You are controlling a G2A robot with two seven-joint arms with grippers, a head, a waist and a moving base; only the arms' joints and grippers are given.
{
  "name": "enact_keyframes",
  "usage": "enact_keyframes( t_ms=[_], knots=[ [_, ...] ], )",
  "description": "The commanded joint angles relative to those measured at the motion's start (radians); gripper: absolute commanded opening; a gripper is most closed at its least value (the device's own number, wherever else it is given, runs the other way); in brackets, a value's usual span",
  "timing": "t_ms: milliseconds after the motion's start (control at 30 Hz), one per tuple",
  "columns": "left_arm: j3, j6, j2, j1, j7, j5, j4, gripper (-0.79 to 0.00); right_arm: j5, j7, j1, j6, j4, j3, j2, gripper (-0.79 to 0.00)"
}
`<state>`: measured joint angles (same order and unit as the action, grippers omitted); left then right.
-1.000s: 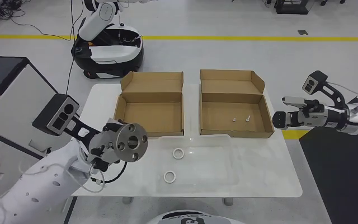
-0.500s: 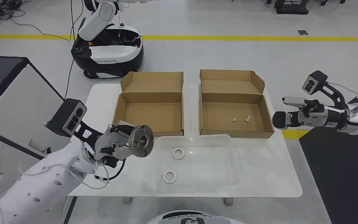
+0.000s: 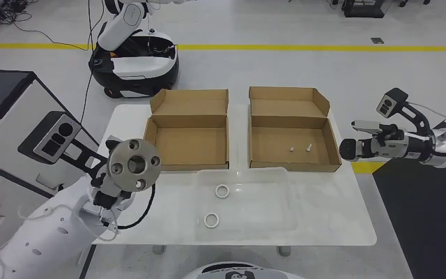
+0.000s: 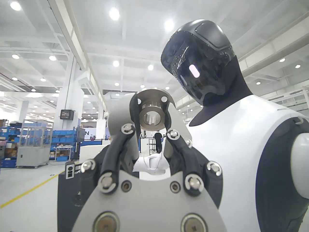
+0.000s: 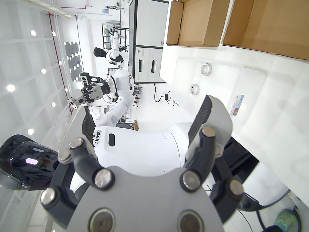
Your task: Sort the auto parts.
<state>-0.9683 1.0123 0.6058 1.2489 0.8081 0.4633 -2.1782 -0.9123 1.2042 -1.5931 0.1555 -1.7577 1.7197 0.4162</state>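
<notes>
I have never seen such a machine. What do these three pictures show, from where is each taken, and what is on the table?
This is a two-armed robot at a white table. The top picture looks down from above its arms; the other two come from cameras on its wrists. The left gripper is shut on a round metal flange, held up in the air. The right gripper is open, at the table's right edge. Two cardboard boxes stand there: the left box and the right box, which holds two small white parts. Two white rings lie in a clear tray.
</notes>
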Motion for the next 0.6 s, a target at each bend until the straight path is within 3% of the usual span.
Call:
enact_keyframes(
  t_ms=[0,300,567],
  knots=[
    [0.000,0.000,0.000,0.000,0.000,-0.001,0.000,-0.785,0.000,0.000,0.000,0.000,0.000,0.000,0.000,0.000],
    [0.000,-0.006,0.000,0.001,-0.005,-0.002,-0.001,-0.785,0.000,0.000,0.000,0.000,0.000,0.000,0.000,0.000],
    [-0.022,-0.161,0.010,0.021,-0.232,-0.096,0.049,-0.785,0.000,0.000,0.000,0.000,0.000,0.000,0.000,0.000]
  ],
)
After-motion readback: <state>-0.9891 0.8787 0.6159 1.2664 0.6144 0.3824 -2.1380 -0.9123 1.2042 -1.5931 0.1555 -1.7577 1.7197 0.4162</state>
